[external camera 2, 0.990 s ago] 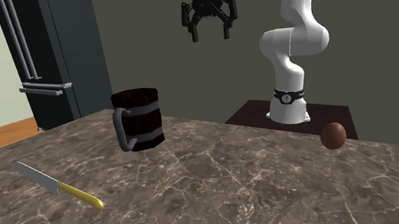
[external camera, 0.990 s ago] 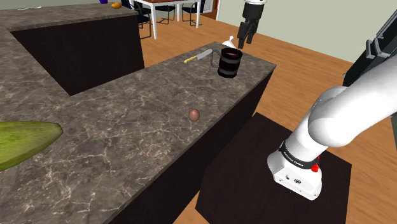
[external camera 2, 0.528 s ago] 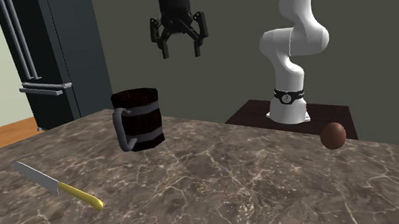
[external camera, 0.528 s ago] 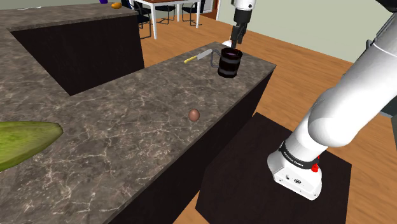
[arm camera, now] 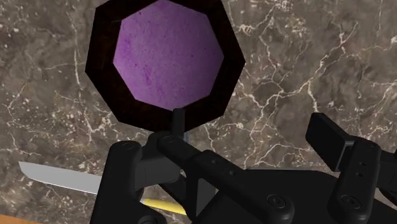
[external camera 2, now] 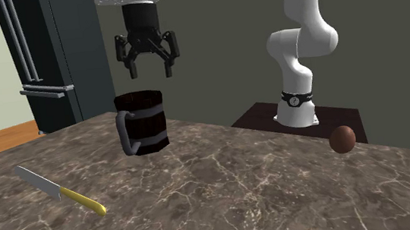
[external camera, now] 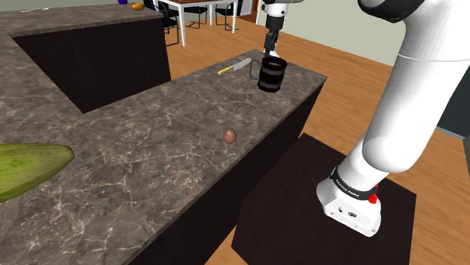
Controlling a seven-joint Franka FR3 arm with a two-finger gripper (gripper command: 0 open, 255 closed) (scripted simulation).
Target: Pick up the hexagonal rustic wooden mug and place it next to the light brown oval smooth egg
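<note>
Pincer (external camera 2: 148, 70) spread wide, empty, just above mug (external camera 2: 142, 123); mug nr counter (external camera: 151, 135) corner edge; egg (external camera 2: 343, 139) well apart.

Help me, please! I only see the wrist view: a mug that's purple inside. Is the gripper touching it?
Observer: No. In the second exterior view the gripper hangs open above the mug, with a gap over its rim.
Operator: Where's the egg? I can't find it!
Observer: The brown egg lies on the countertop, well apart from the mug, toward that view's right.
Operator: Is the knife near the egg?
Observer: No. The knife lies on the mug's other side, away from the egg.
</note>
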